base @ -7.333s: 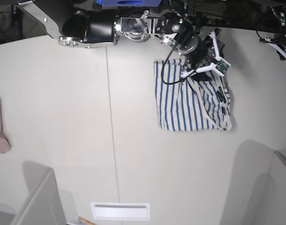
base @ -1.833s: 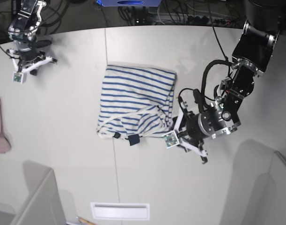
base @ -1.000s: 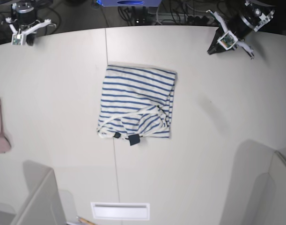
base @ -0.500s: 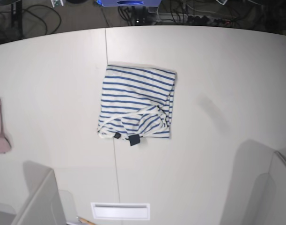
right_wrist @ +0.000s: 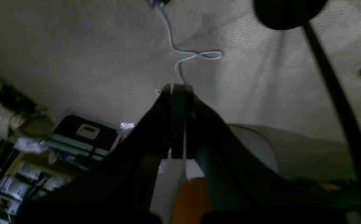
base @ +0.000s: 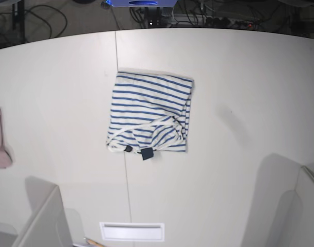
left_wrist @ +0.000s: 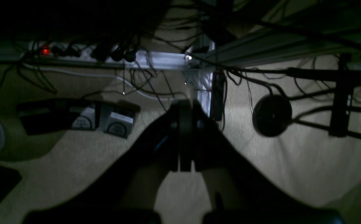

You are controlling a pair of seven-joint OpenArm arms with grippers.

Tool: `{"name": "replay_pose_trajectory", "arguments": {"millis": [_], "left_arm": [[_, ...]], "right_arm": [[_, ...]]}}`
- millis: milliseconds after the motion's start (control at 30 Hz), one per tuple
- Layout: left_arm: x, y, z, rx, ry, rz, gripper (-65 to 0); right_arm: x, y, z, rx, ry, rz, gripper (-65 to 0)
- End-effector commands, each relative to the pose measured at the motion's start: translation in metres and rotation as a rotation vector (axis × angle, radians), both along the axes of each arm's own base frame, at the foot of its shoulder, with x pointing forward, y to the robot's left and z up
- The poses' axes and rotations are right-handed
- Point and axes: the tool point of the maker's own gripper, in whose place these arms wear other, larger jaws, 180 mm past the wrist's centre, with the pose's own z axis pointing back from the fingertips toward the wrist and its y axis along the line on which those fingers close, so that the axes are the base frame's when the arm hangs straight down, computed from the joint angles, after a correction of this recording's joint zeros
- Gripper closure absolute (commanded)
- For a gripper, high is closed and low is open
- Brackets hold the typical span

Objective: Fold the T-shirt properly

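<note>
folded t-shirt (base: 150, 114) on table (base: 239, 92) (untouched)

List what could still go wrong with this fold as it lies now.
1. The T-shirt is bunched along its near edge, with a loose hem loop and the dark tag sticking out, so the fold may not count as proper.
2. Both grippers, left and right, are shut and off the table, so nothing is placed to tidy it.

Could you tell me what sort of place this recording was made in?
Probably a robotics lab or workshop: a wide white table holding the folded T-shirt, tangled cables and a power strip on carpet beneath.
</note>
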Motion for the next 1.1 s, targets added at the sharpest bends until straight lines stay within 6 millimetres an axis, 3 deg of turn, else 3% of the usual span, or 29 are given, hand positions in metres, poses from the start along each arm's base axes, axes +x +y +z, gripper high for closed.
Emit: {"name": "replay_pose_trajectory", "arguments": {"millis": [0, 167, 233, 400, 467, 533, 600, 733, 1067], "left_arm": [[-0.011, 0.001, 0.002, 0.001, 0.022, -0.021, 0.0], [0.0, -0.008, -0.022, 0.045, 0.11, -0.202, 0.0], [0.006, -0.008, -0.032, 0.049, 0.171, -0.232, 0.0], [0.033, -0.027, -0.047, 0.031, 0.193, -0.241, 0.0], [0.041, -0.024, -0.052, 0.067, 0.199, -0.262, 0.0], [0.053, -0.027, -0.057, 0.103, 0.187, -0.27, 0.0], [0.066, -0.028, -0.059, 0.13, 0.166, -0.271, 0.0], [0.067, -0.027, -0.059, 0.136, 0.162, -0.271, 0.0], [0.072, -0.025, -0.059, 0.14, 0.149, -0.257, 0.0]], "right_arm": [[-0.013, -0.005, 0.0, -0.007, 0.035, 0.02, 0.0], [-0.014, 0.006, -0.021, 0.007, 0.047, 0.052, 0.0], [-0.011, 0.001, -0.032, -0.016, 0.054, 0.035, 0.0], [0.016, 0.008, -0.058, -0.057, -0.014, -0.107, 0.0], [0.035, 0.013, -0.063, -0.062, -0.079, -0.184, 0.0], [0.048, 0.016, -0.065, -0.06, -0.133, -0.24, 0.0], [0.063, 0.033, -0.067, -0.041, -0.162, -0.29, 0.0], [0.076, 0.051, -0.069, -0.02, -0.158, -0.313, 0.0], [0.091, 0.052, -0.071, -0.013, -0.185, -0.314, 0.0]]}}
